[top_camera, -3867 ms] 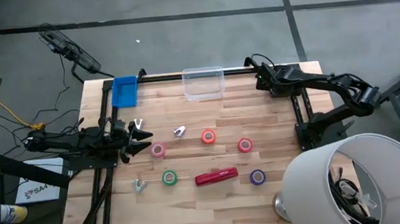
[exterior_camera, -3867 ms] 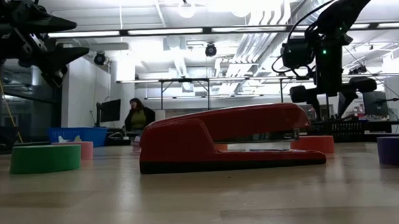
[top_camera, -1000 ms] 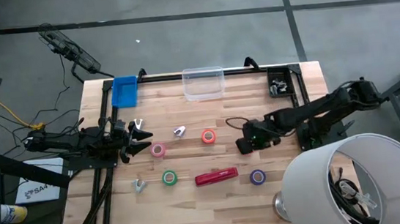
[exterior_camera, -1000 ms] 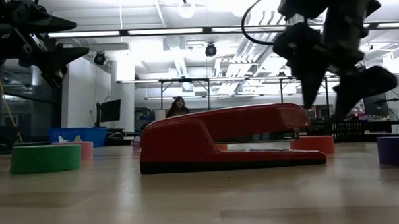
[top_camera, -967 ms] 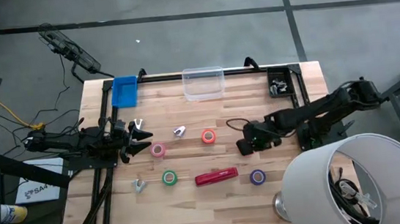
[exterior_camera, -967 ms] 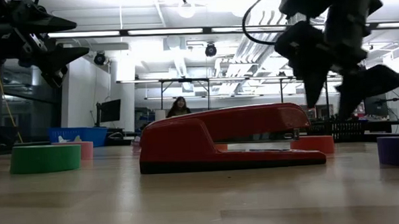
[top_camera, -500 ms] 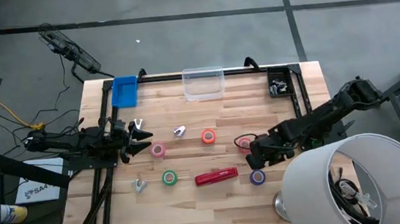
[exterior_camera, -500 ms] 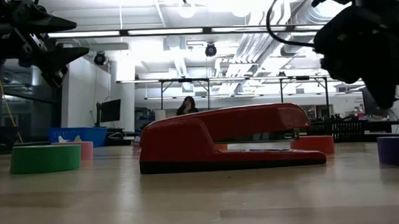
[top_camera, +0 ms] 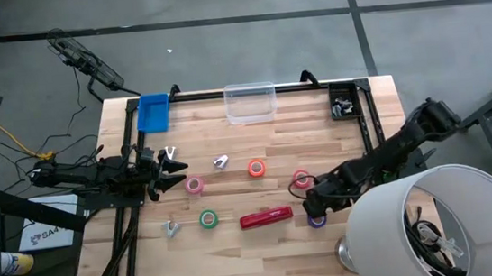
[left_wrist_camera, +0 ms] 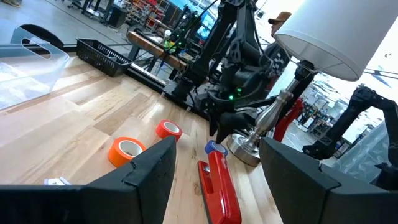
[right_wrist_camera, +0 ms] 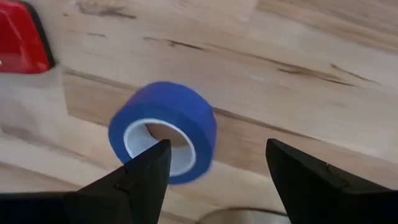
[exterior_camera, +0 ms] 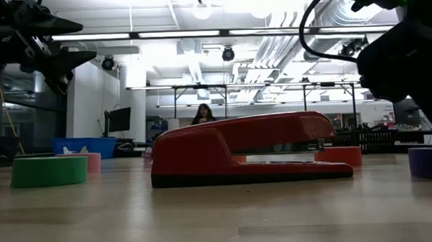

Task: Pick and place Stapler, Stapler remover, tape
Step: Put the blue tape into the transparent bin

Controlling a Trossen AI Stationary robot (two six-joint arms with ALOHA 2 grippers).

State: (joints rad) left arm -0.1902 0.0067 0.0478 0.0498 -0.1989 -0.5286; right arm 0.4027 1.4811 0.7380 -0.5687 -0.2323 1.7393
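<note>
High view shows the worktop [top_camera: 256, 146] with the task's things spread over its middle: the stapler [top_camera: 265, 218] lies flat near the front edge, and 5 tape rolls sit around it, with a clear bin [top_camera: 251, 102] at the back edge. The right arm reaches across from the right side, and its tool [top_camera: 316, 205] hangs over the purple roll [top_camera: 316, 219], which lies just beside the stapler's right end. In the right wrist view that roll [right_wrist_camera: 163, 132] reads blue; it sits ahead of the 2 fingers [right_wrist_camera: 144, 180], which stand wide apart with the roll's width fitting between them, and nothing is held.

Judging from this, the step in hand is the grasp of this roll. To do it well, the tool should centre over the ring so that 1 finger passes each side of the outer wall, then descend until the tips are close to the wood before closing. The stapler end [right_wrist_camera: 22, 38] is near, so the approach should avoid nudging it. A light squeeze should do, since the roll looks small and stiff.

The left tool [top_camera: 173, 171] waits at the worktop's left side, half open and empty, near the pink roll [top_camera: 194, 185].
</note>
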